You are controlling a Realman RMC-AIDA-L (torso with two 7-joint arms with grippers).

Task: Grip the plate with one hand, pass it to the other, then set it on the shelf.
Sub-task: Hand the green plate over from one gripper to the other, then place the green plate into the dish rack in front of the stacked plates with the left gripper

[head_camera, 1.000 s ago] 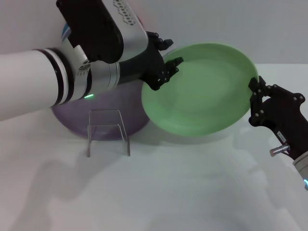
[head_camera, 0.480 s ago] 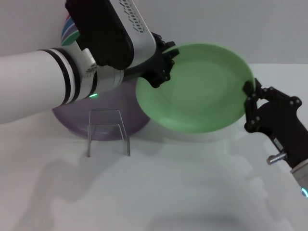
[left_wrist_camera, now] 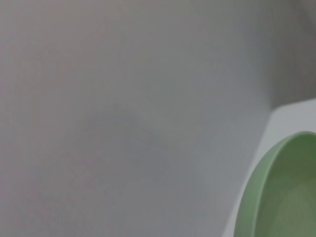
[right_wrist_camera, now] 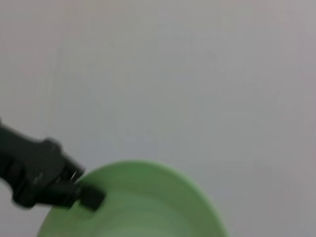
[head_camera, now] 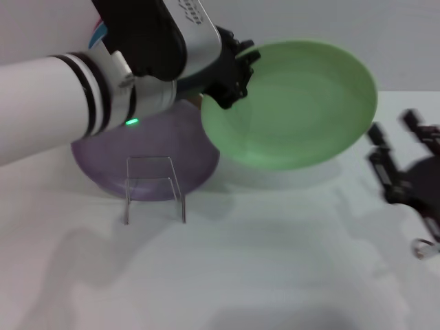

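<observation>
The light mint-green plate (head_camera: 295, 103) hangs tilted in the air above the white table. My left gripper (head_camera: 234, 75) is shut on its left rim and holds it alone. My right gripper (head_camera: 395, 129) is open, off the plate, to the right of and below its right edge. The metal wire shelf (head_camera: 155, 187) stands on the table at lower left of the plate. The plate's rim shows in the left wrist view (left_wrist_camera: 281, 197). The right wrist view shows the plate (right_wrist_camera: 138, 202) with the left gripper (right_wrist_camera: 74, 190) on its rim.
A lilac plate (head_camera: 103, 165) stands on edge right behind the shelf's front wires, under my left arm. A striped coloured thing (head_camera: 100, 31) shows behind the left arm at the back. Bare white table (head_camera: 275, 261) spreads in front.
My right gripper has let go of the plate's right rim and drawn away to the right. The left gripper has lifted the plate a little up and to the right.
</observation>
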